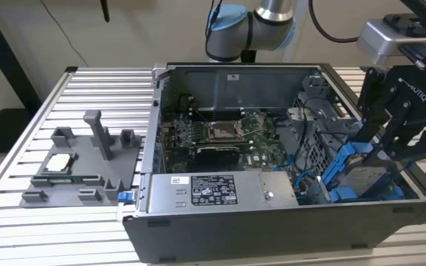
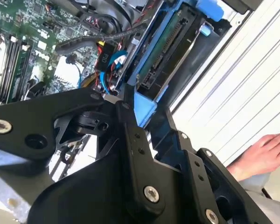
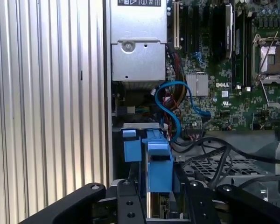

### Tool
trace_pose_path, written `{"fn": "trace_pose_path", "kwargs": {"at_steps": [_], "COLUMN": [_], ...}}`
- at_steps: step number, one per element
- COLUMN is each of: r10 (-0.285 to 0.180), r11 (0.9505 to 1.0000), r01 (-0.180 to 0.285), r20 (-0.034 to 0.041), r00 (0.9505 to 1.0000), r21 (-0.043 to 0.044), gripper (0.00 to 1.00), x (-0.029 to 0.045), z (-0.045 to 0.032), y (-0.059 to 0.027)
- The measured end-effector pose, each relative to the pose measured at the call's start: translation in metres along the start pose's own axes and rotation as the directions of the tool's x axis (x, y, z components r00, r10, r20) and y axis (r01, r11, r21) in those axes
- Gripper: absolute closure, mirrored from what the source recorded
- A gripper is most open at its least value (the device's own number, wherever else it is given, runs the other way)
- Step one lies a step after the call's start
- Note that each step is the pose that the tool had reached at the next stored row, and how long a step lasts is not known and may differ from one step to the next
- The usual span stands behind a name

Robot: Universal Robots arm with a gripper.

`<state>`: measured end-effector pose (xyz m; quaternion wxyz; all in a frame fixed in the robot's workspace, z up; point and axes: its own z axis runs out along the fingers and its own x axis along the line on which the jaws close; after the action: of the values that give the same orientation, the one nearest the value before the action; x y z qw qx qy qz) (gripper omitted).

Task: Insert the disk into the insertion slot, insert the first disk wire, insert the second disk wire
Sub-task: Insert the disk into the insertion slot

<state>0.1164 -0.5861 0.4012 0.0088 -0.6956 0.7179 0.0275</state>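
Ribbed aluminium worktop [image 1: 87,94] carries the PC case [image 1: 272,238], which lies open side up, evidently to allow access from above. Insertion slot [image 1: 318,169] sits in the corner on the exterior view's right. The disk [image 1: 366,178] stands tilted, its lower end at the slot, and is judged not yet seated. Tool [image 3: 159,207] is closed narrowly on the disk's blue carrier, one finger on each side.

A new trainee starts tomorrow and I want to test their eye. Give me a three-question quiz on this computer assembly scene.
1. True or false: the gripper is empty.
2. The frame around the disk is: A red, B blue, C green.
3. In the exterior view, at which side of the computer case is the disk held?
Key: 1 false, it grips the disk; 2 B; 3 the exterior view's right.
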Motion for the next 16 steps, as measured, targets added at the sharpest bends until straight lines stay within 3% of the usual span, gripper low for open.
{"fn": "trace_pose_path", "kwargs": {"at_steps": [4, 7, 11, 16], "r10": [0.016, 0.039, 0.044, 0.044], "r11": [0.9999, 0.9992, 0.999, 0.999], "r01": [-0.016, -0.039, -0.044, -0.044], "r20": [0.0003, 0.0021, 0.0088, 0.0182], "r00": [0.9999, 0.9992, 0.999, 0.9989], "r21": [0.0008, 0.0018, 0.0016, 0.0012], "gripper": [0.58, 0.45, 0.45, 0.45], "x": [0.0002, 0.0004, -0.001, -0.0091], "z": [0.0034, 0.0073, 0.0058, 0.006], "y": [-0.0001, -0.0002, -0.0001, 0.0001]}}
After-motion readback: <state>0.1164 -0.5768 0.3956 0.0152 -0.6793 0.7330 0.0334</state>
